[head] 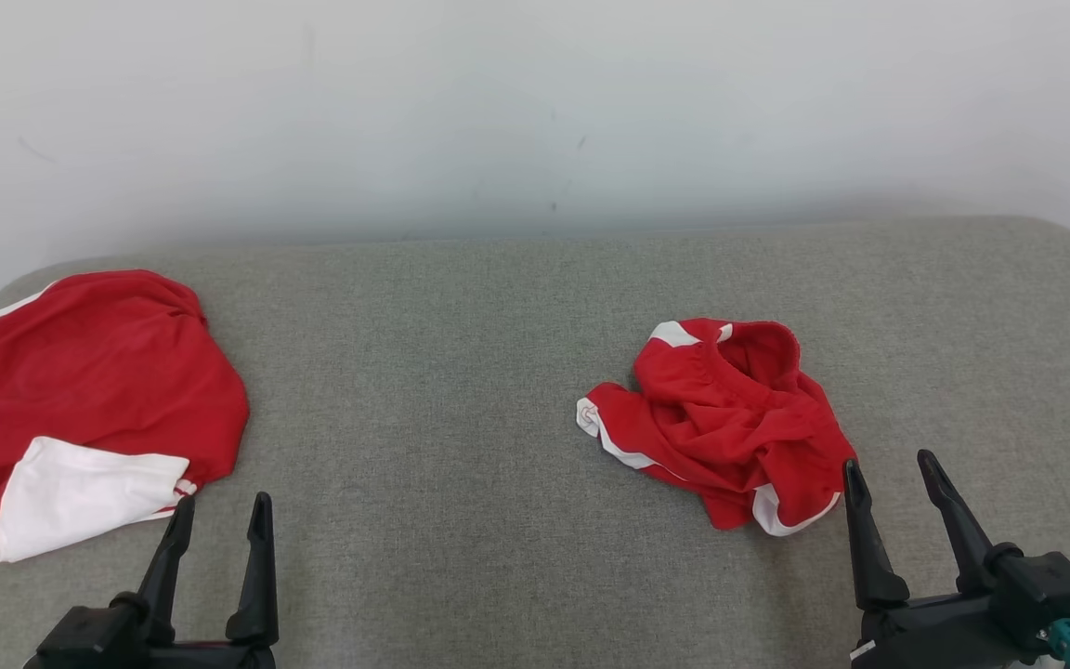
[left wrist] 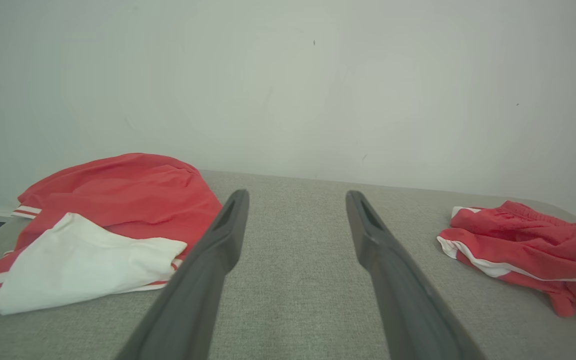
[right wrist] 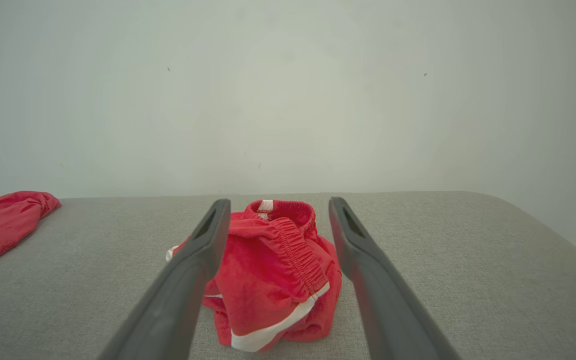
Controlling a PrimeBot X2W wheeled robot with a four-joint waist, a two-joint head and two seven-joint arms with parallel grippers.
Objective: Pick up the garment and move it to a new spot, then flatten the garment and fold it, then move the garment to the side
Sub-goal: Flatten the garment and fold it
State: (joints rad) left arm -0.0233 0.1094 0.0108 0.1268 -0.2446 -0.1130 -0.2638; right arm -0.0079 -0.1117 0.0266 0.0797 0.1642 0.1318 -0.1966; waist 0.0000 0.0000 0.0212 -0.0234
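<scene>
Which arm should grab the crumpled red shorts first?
Right. The right gripper stands open beside the crumpled shorts, which are centred in its wrist view; the left gripper sits by the red-and-white top.

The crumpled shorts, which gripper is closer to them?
Right. The right gripper sits open at the near right edge of the shorts, apparently not touching. The left gripper sits open far to their left, next to the red shirt.
</scene>
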